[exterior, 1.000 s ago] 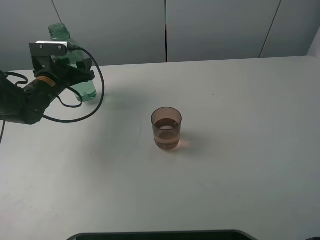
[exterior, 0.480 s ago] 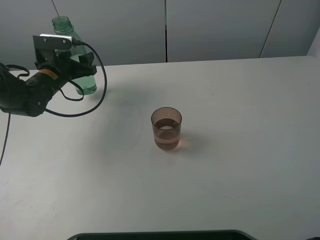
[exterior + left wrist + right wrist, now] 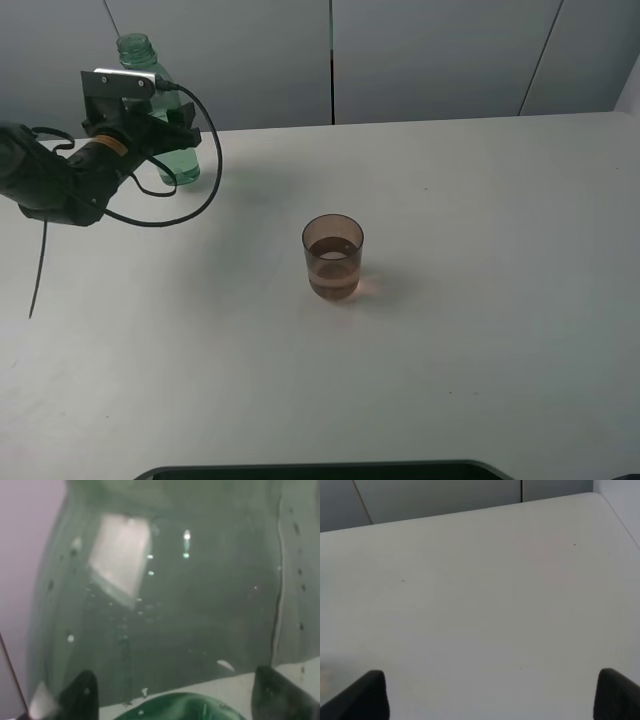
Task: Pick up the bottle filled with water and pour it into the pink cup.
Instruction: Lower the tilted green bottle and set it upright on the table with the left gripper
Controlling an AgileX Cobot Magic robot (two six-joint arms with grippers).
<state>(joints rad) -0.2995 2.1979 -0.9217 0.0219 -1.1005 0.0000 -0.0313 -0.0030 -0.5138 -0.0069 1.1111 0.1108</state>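
The green-tinted bottle (image 3: 180, 160) has no cap and stands about upright at the far left back of the white table (image 3: 480, 330), its base at or just above the surface. My left gripper (image 3: 160, 135) is shut around its body. In the left wrist view the bottle (image 3: 170, 595) fills the frame between the two fingertips (image 3: 80, 695). The pink cup (image 3: 333, 257) stands in the middle of the table with liquid in it, well to the right of the bottle. My right gripper (image 3: 490, 700) is open over bare table and does not show in the exterior high view.
A black cable (image 3: 205, 185) loops from the left arm over the table beside the bottle. Grey wall panels (image 3: 430, 60) run along the table's back edge. A dark rim (image 3: 320, 468) lies at the front edge.
My left gripper has carried the bottle back and slightly to the right, keeping it nearly upright. The cup has not moved.
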